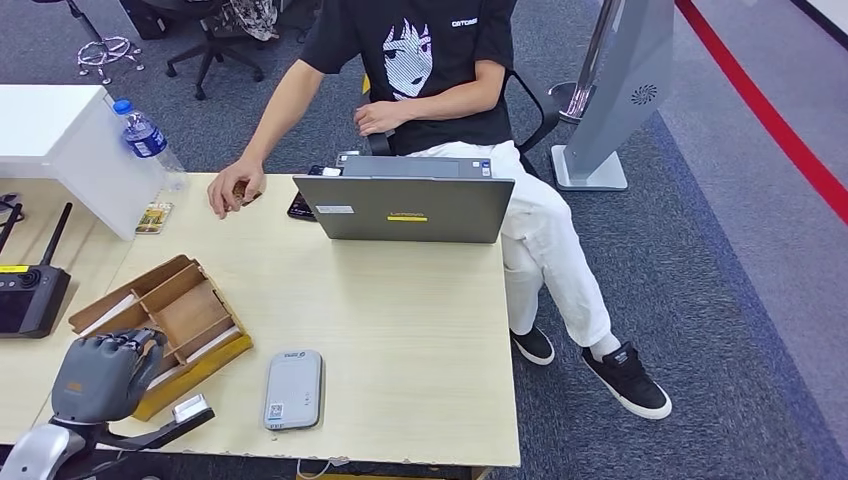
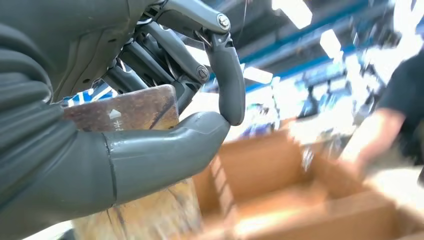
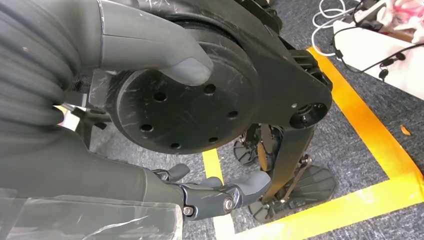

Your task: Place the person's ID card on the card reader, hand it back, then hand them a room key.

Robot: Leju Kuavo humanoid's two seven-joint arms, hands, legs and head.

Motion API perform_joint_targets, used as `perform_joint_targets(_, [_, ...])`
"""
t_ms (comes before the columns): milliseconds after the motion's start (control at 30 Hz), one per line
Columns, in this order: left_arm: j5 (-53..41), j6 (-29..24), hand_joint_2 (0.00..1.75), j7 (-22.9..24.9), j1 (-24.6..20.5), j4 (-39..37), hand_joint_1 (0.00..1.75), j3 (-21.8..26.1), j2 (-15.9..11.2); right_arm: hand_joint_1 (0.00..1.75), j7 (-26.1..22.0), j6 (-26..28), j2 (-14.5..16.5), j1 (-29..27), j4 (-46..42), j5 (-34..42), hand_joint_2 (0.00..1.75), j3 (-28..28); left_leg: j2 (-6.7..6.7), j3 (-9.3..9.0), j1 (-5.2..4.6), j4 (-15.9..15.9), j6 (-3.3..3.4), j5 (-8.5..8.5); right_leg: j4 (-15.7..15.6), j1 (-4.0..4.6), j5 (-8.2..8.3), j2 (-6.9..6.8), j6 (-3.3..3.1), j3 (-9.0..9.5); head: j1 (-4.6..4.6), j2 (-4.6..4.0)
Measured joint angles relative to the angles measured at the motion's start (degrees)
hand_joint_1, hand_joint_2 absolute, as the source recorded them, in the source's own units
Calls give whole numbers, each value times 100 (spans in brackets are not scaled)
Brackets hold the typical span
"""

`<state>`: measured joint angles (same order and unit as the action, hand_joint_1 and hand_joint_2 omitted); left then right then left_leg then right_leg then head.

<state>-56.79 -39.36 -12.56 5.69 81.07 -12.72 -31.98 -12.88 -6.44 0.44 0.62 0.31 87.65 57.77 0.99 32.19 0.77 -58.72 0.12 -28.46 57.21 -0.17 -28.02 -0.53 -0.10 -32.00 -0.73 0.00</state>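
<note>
My left hand (image 1: pixel 105 372) hovers over the near end of a wooden compartment box (image 1: pixel 190 310) at the table's front left. In the left wrist view its thumb (image 2: pixel 150 150) and a finger pinch a brown room key card (image 2: pixel 125 110) with a white arrow on it. The grey card reader (image 1: pixel 293 389) lies flat near the table's front edge, right of the box, with nothing on it. The seated person's hand (image 1: pixel 232 192) rests on the far side of the table around a small brownish item. My right hand (image 3: pixel 100 165) hangs at my side, fingers apart and empty.
An open laptop (image 1: pixel 405 205) stands at the far edge with a phone (image 1: pixel 300 207) beside it. A water bottle (image 1: pixel 145 135), a white box (image 1: pixel 60 140) and a black controller (image 1: pixel 30 295) sit at the left. A small card (image 1: pixel 154 216) lies near the white box.
</note>
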Motion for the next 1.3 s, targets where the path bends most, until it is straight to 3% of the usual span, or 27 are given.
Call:
perform_joint_targets(200, [-165,-9,175,30,-589,493,175,153,260,0,-16,21,0,39,0,0,175,30,-6,0,0,-2,0,4,0,0,7,-5,-8,2,0,0])
perform_joint_targets(600, [-175,693,175,497,-2160,326,175,25,209,0,-2,-14,0,99,0,-6,175,224,2,0,2,-3,-3,11,3,2,12,1,-13,-2,0,0])
perform_joint_targets(767, [-100,877,175,556,-2584,-26,175,-71,165,0,13,-28,0,107,0,-8,175,316,3,1,1,-3,-3,11,3,1,12,2,-13,-3,1,0])
perform_joint_targets(967, [-95,891,175,556,-2781,-269,175,-194,164,0,19,-39,0,108,0,-8,175,339,4,2,1,-3,-3,11,3,1,12,3,-12,-3,0,0])
perform_joint_targets(1000, [-96,890,175,556,-2792,-288,168,-209,163,0,19,-41,0,108,0,-8,175,340,3,1,1,-3,-3,11,2,1,12,3,-12,-3,0,0])
perform_joint_targets(1133, [1,869,175,558,-2804,-345,0,-263,143,0,19,-42,0,111,0,-7,175,354,4,2,1,-3,-3,11,2,1,12,3,-12,-3,0,0])
perform_joint_targets(1300, [463,471,175,424,-2594,-354,0,-240,95,0,-1,-31,0,106,0,-5,175,411,5,2,1,-2,-3,11,3,1,11,4,-13,-3,0,0])
